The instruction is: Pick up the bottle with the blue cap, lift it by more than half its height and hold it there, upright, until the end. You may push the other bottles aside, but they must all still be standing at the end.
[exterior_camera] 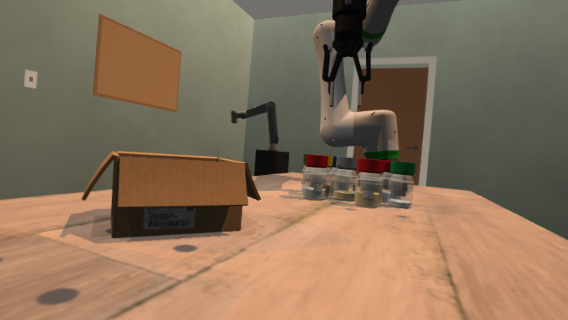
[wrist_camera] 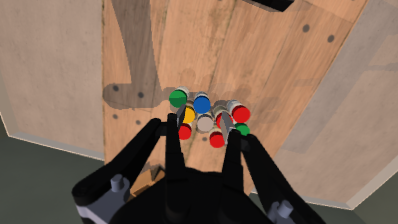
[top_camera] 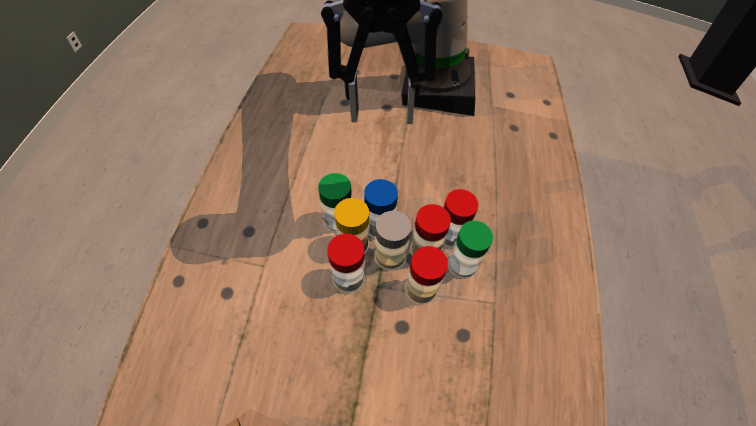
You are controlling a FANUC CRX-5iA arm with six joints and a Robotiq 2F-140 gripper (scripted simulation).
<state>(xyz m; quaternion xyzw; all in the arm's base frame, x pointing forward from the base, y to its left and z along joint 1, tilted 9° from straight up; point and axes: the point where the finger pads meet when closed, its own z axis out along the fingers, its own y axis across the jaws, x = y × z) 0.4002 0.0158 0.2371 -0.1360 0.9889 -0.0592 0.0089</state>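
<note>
The bottle with the blue cap point(top_camera: 380, 196) stands upright at the back of a tight cluster on the wooden table. It also shows in the wrist view point(wrist_camera: 201, 104). A green-capped bottle point(top_camera: 334, 190) and a yellow-capped bottle point(top_camera: 351, 216) stand to its left, a grey-capped bottle point(top_camera: 393, 230) in front of it. My gripper point(top_camera: 380, 111) hangs high above the table, well above the cluster, fingers pointing down, open and empty. It shows in the exterior view point(exterior_camera: 345, 93) and the wrist view point(wrist_camera: 203, 125).
Several red-capped bottles point(top_camera: 432, 222) and a second green-capped bottle point(top_camera: 474, 239) fill the right and front of the cluster. An open cardboard box point(exterior_camera: 174, 193) stands on the table apart from the bottles. The robot base point(top_camera: 441, 79) stands at the table's far end.
</note>
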